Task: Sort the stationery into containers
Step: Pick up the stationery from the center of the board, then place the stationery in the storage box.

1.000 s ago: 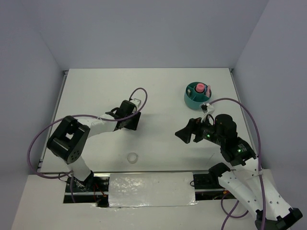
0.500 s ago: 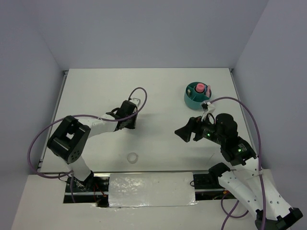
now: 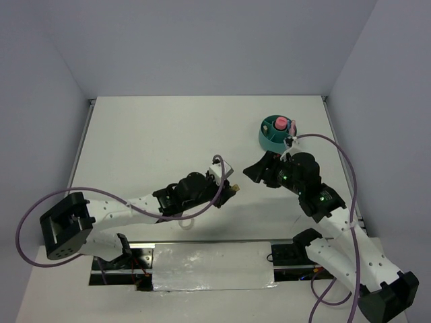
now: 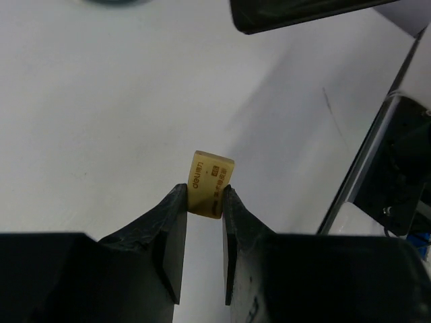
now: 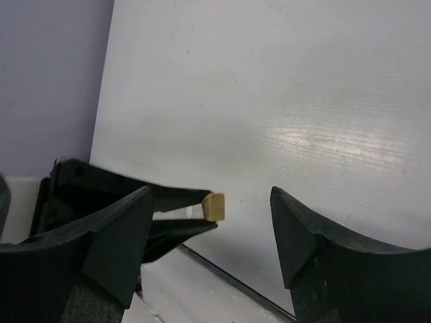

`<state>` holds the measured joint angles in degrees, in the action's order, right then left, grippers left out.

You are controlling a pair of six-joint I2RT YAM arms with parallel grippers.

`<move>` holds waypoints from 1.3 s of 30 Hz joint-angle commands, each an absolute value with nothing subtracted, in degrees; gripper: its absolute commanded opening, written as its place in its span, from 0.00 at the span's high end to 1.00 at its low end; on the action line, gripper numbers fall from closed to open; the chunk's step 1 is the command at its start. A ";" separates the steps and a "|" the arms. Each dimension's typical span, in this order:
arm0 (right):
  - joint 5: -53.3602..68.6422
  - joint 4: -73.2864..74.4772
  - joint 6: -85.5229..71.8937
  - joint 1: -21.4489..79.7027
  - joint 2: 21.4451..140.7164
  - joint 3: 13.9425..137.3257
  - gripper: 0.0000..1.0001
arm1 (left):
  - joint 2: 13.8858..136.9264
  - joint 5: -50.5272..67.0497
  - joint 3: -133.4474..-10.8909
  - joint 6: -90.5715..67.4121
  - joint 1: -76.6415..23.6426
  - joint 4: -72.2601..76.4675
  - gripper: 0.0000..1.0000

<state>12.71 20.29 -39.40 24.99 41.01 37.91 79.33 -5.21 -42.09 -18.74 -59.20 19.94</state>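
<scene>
My left gripper [image 3: 231, 189] is shut on a tan block [image 4: 211, 183] with printed lettering and holds it above the table near the middle. The block also shows in the right wrist view [image 5: 215, 206], just in front of my right gripper [image 5: 210, 194], which is open and empty. In the top view my right gripper [image 3: 250, 172] is close to the right of the block [image 3: 236, 185]. The teal round organizer [image 3: 269, 140] stands at the far right with a pink tube [image 3: 279, 123] and a pink stick [image 3: 292, 126] in it. A clear ring [image 3: 183, 225] lies partly under my left arm.
The table's near edge with a foil-covered strip [image 3: 212, 266] runs below both arms. A purple cable [image 3: 40, 202] loops off the left arm. Grey walls close in the table at the back and both sides.
My left arm has swung from the left middle of the table to the centre, with the tan block in its jaws. My right gripper has moved a little up and toward the organizer.
</scene>
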 commanded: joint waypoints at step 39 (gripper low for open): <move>21.46 9.22 -41.49 29.97 41.29 32.68 1.00 | 75.85 -12.64 -42.27 -15.38 -64.42 33.85 0.09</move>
<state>22.06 10.39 -43.40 29.39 39.16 28.77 75.75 -7.60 -38.76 -14.74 -64.40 32.32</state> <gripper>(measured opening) 0.140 0.742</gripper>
